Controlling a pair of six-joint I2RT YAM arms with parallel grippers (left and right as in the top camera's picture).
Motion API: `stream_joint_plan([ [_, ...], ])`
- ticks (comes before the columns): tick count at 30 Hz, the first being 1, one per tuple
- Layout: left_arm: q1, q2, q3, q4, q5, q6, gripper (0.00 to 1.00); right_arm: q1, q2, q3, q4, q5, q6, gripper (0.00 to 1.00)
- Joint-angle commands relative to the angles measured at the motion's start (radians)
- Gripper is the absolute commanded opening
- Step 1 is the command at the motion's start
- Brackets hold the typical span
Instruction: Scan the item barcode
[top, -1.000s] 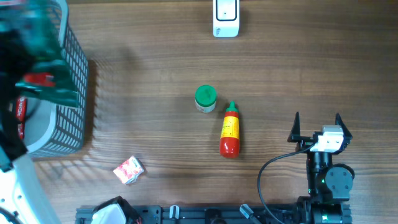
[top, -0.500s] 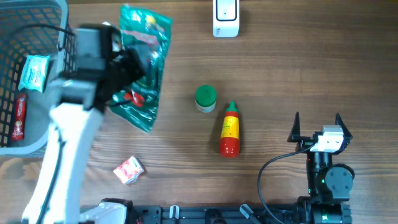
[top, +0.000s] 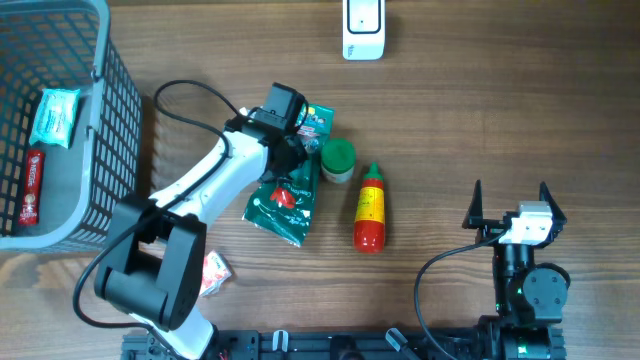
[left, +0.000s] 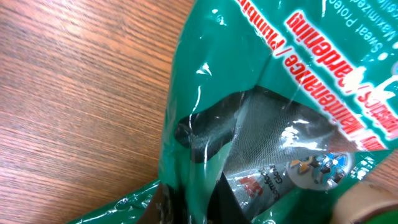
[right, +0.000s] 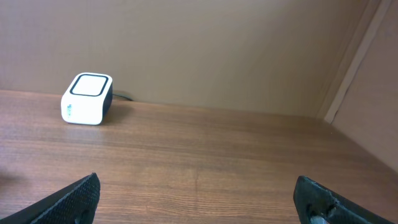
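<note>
L pincer (top: 297, 150) clamped on green pouch (top: 283, 200), scanner (top: 362, 30) well beyond it, scan not yet done; R pincer (top: 510, 190) apart, idle.

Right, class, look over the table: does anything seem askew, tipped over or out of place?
The red bottle lies on its side rather than upright, its cap pointing towards the green-lidded jar. The green bag is crumpled, with its edge right up at that jar.

A mock shop checkout: a white barcode scanner (top: 362, 28), a grey wire shopping basket (top: 125, 150) and packaged groceries, a sauce bottle (top: 370, 208) and a green packet (top: 285, 200), sit on a wooden surface (top: 500, 100).
</note>
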Motion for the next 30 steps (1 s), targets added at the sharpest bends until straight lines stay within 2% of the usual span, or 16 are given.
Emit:
stream_joint_plan([
  [1, -0.003, -0.013, -0.001, 0.007, -0.053, -0.031, 0.17, 0.002, -0.005, -0.002, 0.004, -0.013, -0.012, 1.00],
  [2, -0.001, -0.020, -0.001, 0.006, -0.053, -0.031, 0.22, 0.002, -0.005, -0.002, 0.004, -0.013, -0.013, 1.00],
  [3, 0.000, -0.025, -0.001, 0.006, -0.053, -0.031, 0.31, 0.002, -0.005, -0.002, 0.004, -0.013, -0.012, 1.00],
  [5, 0.000, -0.047, -0.001, 0.003, -0.054, -0.027, 0.59, 0.002, -0.005, -0.002, 0.004, -0.013, -0.013, 1.00],
  [6, 0.001, -0.060, -0.001, 0.003, -0.056, -0.027, 0.66, 0.002, -0.005, -0.002, 0.004, -0.013, -0.012, 0.99],
  [8, 0.001, -0.093, 0.000, 0.003, -0.061, -0.027, 1.00, 0.002, -0.005, -0.002, 0.004, -0.013, -0.013, 1.00],
  [13, 0.001, -0.214, 0.036, 0.002, -0.092, 0.079, 1.00, 0.002, -0.005, -0.002, 0.004, -0.013, -0.012, 1.00],
  [16, 0.005, -0.317, 0.084, -0.001, -0.169, 0.178, 1.00, 0.002, -0.005, -0.002, 0.004, -0.013, -0.013, 1.00],
  [22, 0.067, -0.549, 0.107, 0.136, -0.255, 0.392, 1.00, 0.002, -0.005, -0.002, 0.004, -0.013, -0.012, 1.00],
  [26, 0.192, -0.645, 0.107, 0.179, -0.311, 0.350, 1.00, 0.002, -0.005, -0.002, 0.004, -0.013, -0.012, 1.00],
  [30, 0.442, -0.702, 0.107, 0.174, -0.311, 0.228, 1.00, 0.002, -0.005, -0.002, 0.004, -0.013, -0.012, 1.00],
])
